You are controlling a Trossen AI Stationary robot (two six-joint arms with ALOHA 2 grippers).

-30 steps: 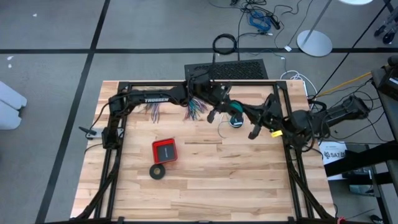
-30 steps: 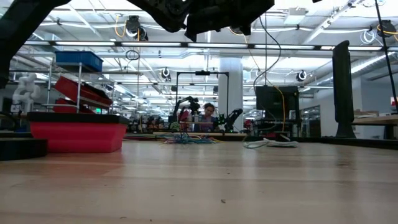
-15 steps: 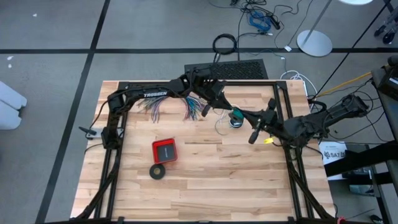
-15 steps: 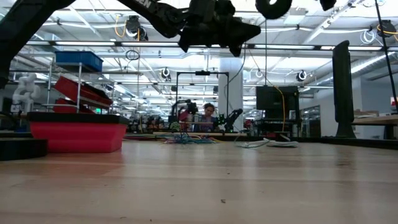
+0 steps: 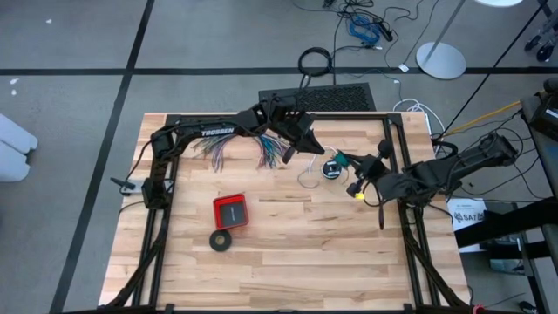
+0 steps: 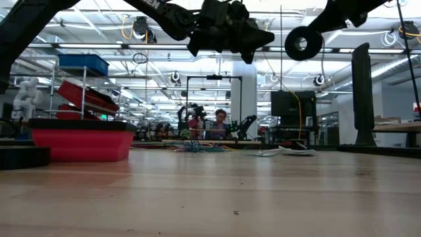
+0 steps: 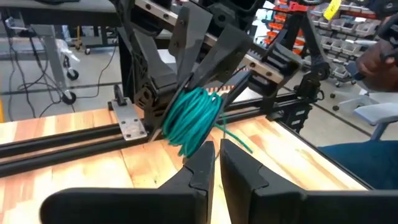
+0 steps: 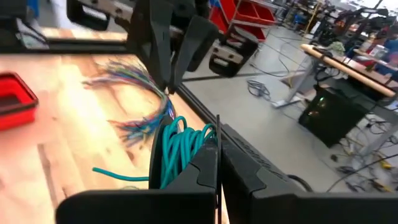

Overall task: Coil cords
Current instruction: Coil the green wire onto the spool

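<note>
Teal-green wire [image 7: 191,121], wound into a tight small coil of many thin glossy loops, hangs in the air above the far middle of the wooden tabletop [image 5: 288,253]. My right pincer [image 8: 217,146] has its two dark fingers pressed flat together on the thin black rim of the coil's spool, and one loose end of the wire curls away below. My left pincer [image 7: 216,149] sits just beside the same coil, its fingers drawn nearly together with a thin gap between them; I cannot tell whether they nip a strand.

On the planks under the coil lies a thin white cord [image 5: 310,177] in a loose loop with a small black round piece [image 5: 330,170]. A fanned bundle of many-coloured wires [image 5: 235,153] spreads beside it. Nearer the front are a shallow red square tray [image 5: 231,211] and a black tape-like ring [image 5: 221,240].
</note>
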